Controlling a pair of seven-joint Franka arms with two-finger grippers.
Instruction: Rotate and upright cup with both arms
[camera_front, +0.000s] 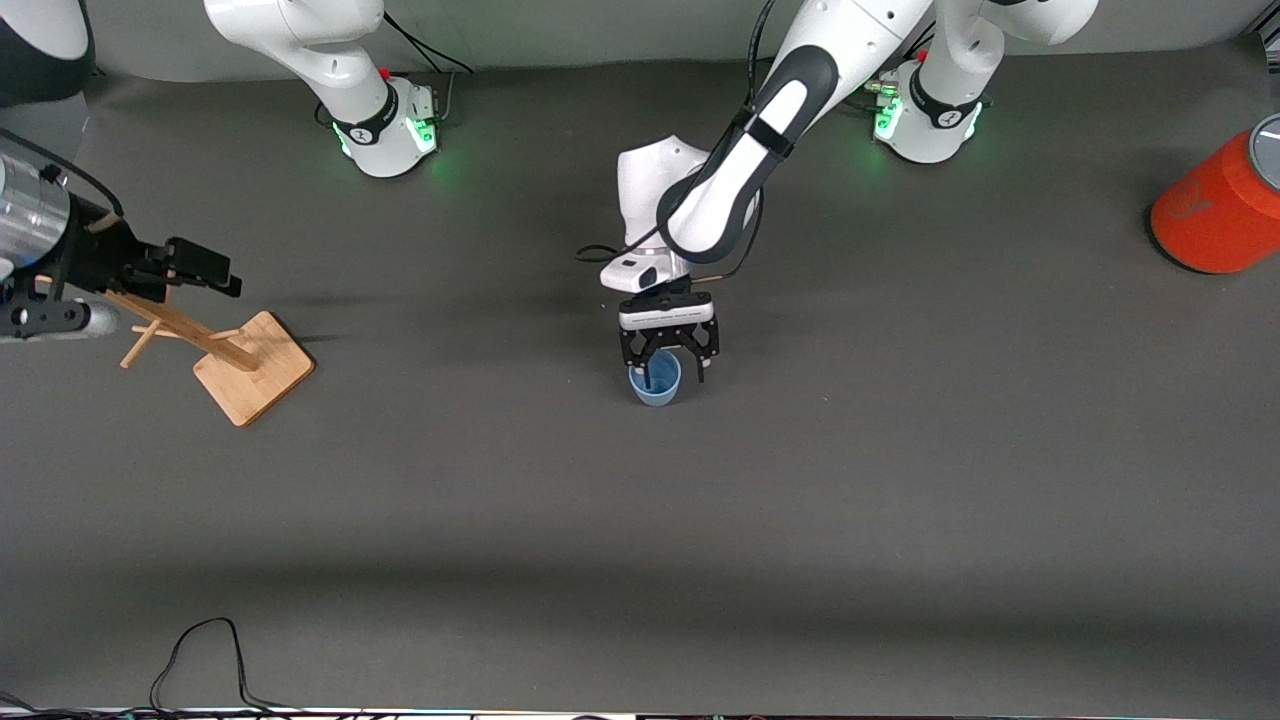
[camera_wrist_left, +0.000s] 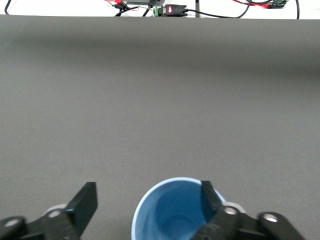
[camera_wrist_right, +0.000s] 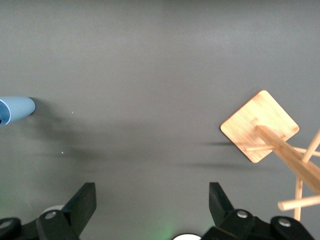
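The light-blue cup (camera_front: 660, 394) stands upright, rim up, near the middle of the table. My left gripper (camera_front: 676, 376) is open and points down over it. In the left wrist view the cup (camera_wrist_left: 170, 212) shows its inside, with one finger (camera_wrist_left: 211, 196) inside the rim and the other finger (camera_wrist_left: 84, 201) outside, apart from the wall; the left gripper (camera_wrist_left: 147, 200) grips nothing. My right gripper (camera_front: 212, 268) is open and empty, up over the wooden rack at the right arm's end of the table. In the right wrist view (camera_wrist_right: 150, 200) the cup (camera_wrist_right: 16, 110) shows at the edge.
A wooden peg rack on a square base (camera_front: 255, 368) stands at the right arm's end, also in the right wrist view (camera_wrist_right: 260, 126). A large orange-red cylindrical container (camera_front: 1215, 215) lies at the left arm's end. A black cable (camera_front: 200, 650) loops at the table's near edge.
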